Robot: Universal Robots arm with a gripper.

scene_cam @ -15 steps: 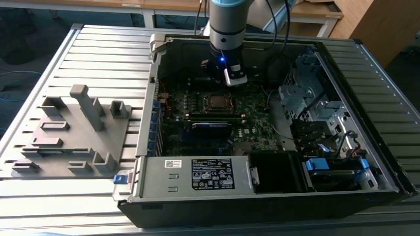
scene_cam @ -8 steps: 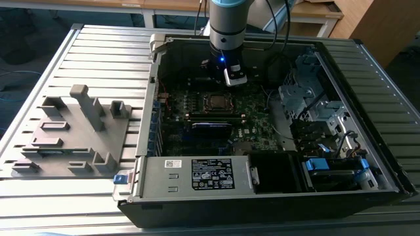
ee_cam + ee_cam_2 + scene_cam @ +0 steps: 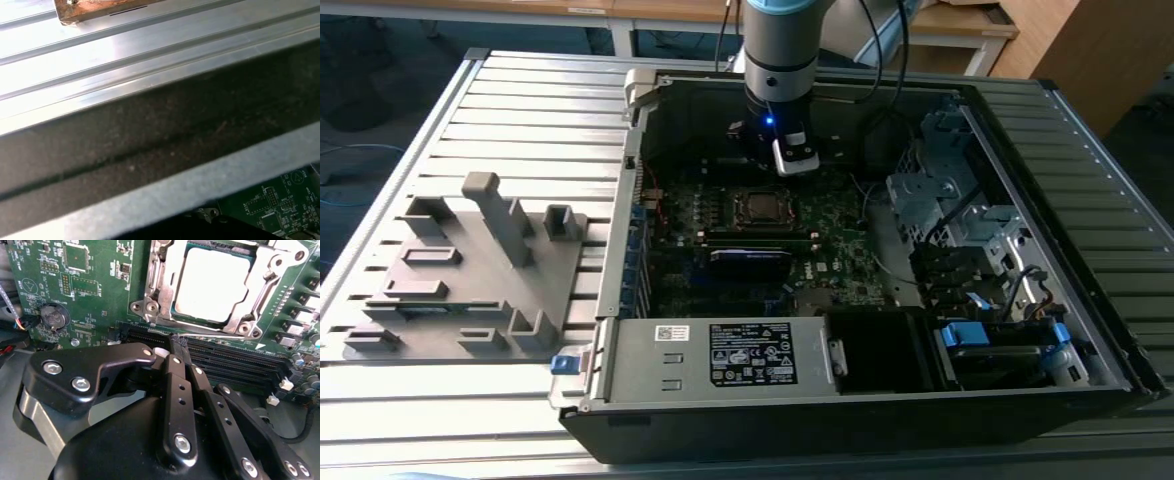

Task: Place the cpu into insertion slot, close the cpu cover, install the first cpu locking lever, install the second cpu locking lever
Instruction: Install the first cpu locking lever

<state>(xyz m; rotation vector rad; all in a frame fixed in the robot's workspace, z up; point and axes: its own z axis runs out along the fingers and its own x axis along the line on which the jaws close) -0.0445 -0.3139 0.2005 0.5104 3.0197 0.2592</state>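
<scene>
One robot arm (image 3: 778,40) hangs over an open black computer case (image 3: 881,395) that lies on a ribbed grey metal bench (image 3: 520,110).

In the second wrist view, the cpu (image 3: 212,285) is a flat square with a smooth, pale silvery face. It sits inside the insertion slot (image 3: 165,307), and the cpu cover (image 3: 255,295), a thin shiny metal frame with a big window, lies flat around it. Round silver screws sit at the corners of the frame. One thin wire lever (image 3: 210,336) runs along the edge of the cover nearest the hand. The board (image 3: 95,290) under it is green and full of tiny parts, with one round coin battery (image 3: 54,316) and long black slots (image 3: 235,362).

The hand (image 3: 176,352) is black, smooth and bolted together with silver screws. Its two fingers are pressed together with nothing between them. In the second wrist view the cpu lies at about 1 o'clock from the fingertips, near but not touching.

In the exterior view, the hand (image 3: 794,160) hovers just above the slot (image 3: 761,207), which is at about 7 o'clock from it. One grey plastic holder (image 3: 467,275) with blocky shapes stands on the bench at 9 o'clock from the case.
</scene>
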